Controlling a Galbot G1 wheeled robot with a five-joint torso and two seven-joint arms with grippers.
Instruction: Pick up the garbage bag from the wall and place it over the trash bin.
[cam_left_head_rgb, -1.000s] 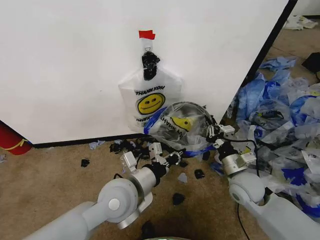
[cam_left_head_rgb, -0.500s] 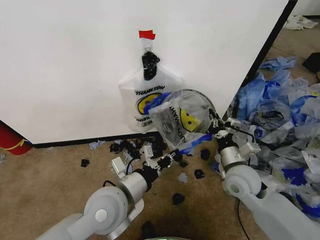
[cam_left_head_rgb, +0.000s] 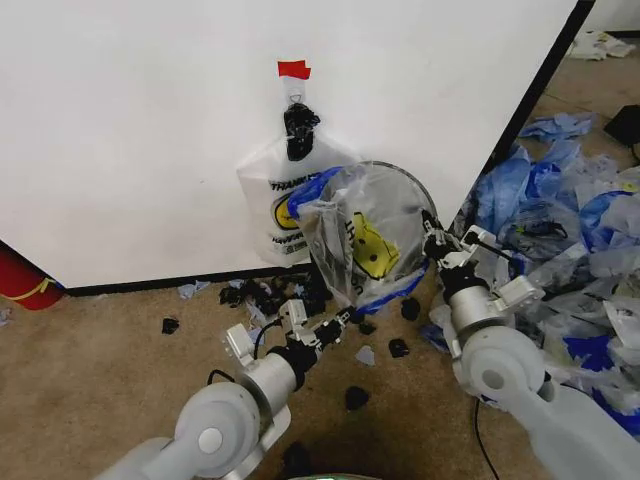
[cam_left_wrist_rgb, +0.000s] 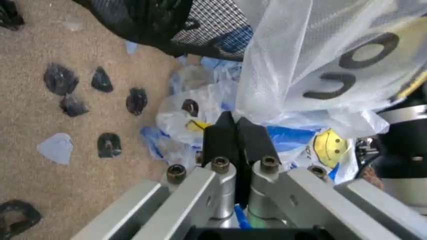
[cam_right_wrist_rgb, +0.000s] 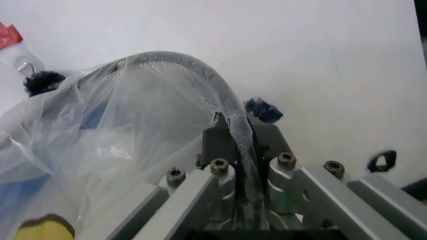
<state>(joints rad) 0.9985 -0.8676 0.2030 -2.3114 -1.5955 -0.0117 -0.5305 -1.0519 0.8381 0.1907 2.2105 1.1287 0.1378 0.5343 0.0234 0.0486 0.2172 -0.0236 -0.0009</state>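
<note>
Currently both grippers hold the garbage bag (cam_left_head_rgb: 365, 245) and trash bin (cam_left_head_rgb: 405, 182), raised before the wall (cam_left_head_rgb: 130, 130).
Right gripper (cam_left_head_rgb: 437, 243) is clamped on the bin's bag-covered rim; left gripper (cam_left_head_rgb: 335, 322) is pinched closed on the bag's lower edge above the carpet (cam_left_head_rgb: 90, 370).

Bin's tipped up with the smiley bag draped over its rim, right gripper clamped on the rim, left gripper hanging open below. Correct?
One error: the left gripper is shut, not open. The left wrist view shows its fingers closed together, pinching the lower edge of the garbage bag. The rest holds: the trash bin is tipped up, bag over its rim, right gripper clamped on the rim.
</note>
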